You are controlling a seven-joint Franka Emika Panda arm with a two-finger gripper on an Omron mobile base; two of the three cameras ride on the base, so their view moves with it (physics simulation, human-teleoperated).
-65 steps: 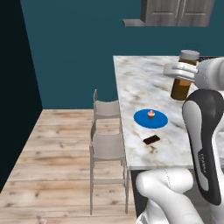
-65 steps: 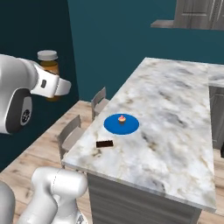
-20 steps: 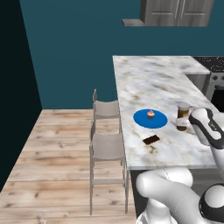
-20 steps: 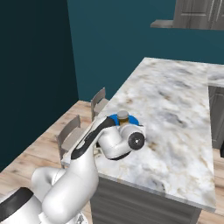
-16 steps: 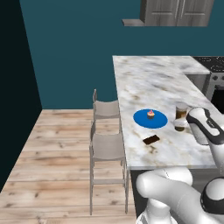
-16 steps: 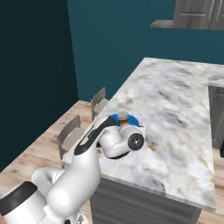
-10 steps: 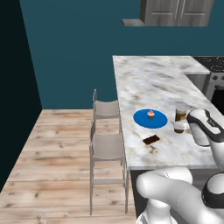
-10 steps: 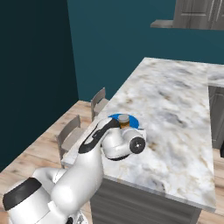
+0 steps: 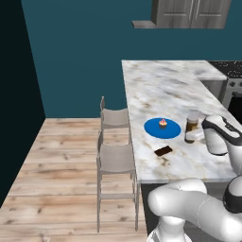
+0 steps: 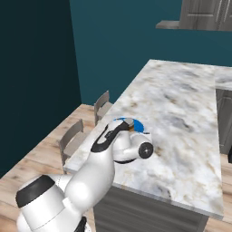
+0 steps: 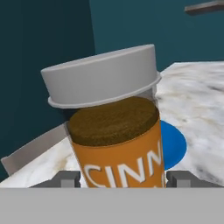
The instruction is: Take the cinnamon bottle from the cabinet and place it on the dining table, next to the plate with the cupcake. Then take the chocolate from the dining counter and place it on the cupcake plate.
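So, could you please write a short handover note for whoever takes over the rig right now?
End effector: closed around the cinnamon bottle, one finger on each side.
Bottle: upright, at or just above the dining table, right beside the blue plate with the cupcake.
Chocolate: on the marble, near the plate.
Done: bottle brought over.
Left: release it, then move the chocolate onto the plate.

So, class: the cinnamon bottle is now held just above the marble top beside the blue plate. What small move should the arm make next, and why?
Probably lower the bottle onto the table, then open the jaws and back the gripper straight off. The cinnamon bottle is held upright just above the dining table right beside the plate holding the cupcake, so it looks almost placed, yet the fingers flank its middle. The chocolate waits near the edge.
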